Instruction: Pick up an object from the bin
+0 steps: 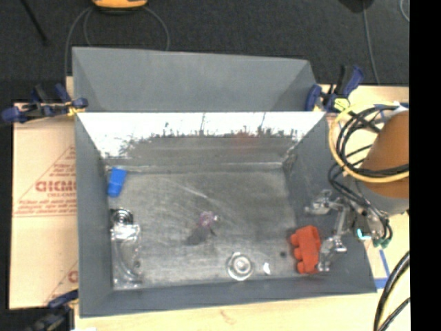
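Note:
My gripper (328,226) hangs at the bin's right wall, near the front right corner. Its two metal fingers stand apart, one toward the back (321,203) and one toward the front (333,248), with nothing gripped between them. A red blocky toy (304,248) lies on the floor just left of the front finger; I cannot tell whether they touch. Further left, by the front wall, sit a clear round ring (240,265) and a small white bit (267,268).
A small purple thing (206,221) lies mid-floor. A blue block (116,181) rests against the left wall, with a clear crumpled plastic piece (125,243) in front of it. The arm with its orange cover and cables stands over the right rim.

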Controlling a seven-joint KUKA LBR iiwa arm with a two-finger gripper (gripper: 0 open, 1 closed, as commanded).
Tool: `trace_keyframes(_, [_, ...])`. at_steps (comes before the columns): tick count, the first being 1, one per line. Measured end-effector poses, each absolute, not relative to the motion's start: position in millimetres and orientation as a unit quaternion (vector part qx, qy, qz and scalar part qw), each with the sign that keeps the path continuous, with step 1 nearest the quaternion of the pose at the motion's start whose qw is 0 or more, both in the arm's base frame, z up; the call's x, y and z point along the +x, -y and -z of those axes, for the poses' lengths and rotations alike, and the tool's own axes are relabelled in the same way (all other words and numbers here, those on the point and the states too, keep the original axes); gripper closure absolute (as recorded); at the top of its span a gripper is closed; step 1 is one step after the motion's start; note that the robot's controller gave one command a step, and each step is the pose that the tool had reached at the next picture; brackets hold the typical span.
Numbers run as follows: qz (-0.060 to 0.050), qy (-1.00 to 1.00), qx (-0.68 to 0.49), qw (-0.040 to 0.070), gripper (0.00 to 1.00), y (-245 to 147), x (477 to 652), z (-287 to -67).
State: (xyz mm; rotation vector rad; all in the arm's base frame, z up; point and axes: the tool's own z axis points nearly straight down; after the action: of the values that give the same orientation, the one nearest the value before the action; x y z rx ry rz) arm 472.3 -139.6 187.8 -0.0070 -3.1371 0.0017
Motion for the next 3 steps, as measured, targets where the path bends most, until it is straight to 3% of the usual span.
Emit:
trace_keyframes(1, [0.007,0.99,0.14,-0.007,0.0,149.0,489.7,-74.4])
trace_keyframes(2, [-0.002,0.991,0.136,-0.006,0.0,156.5,513.5,-139.6])
trace_keyframes(3, [0.001,0.988,0.153,0.0,0.0,163.4,512.3,-81.0])
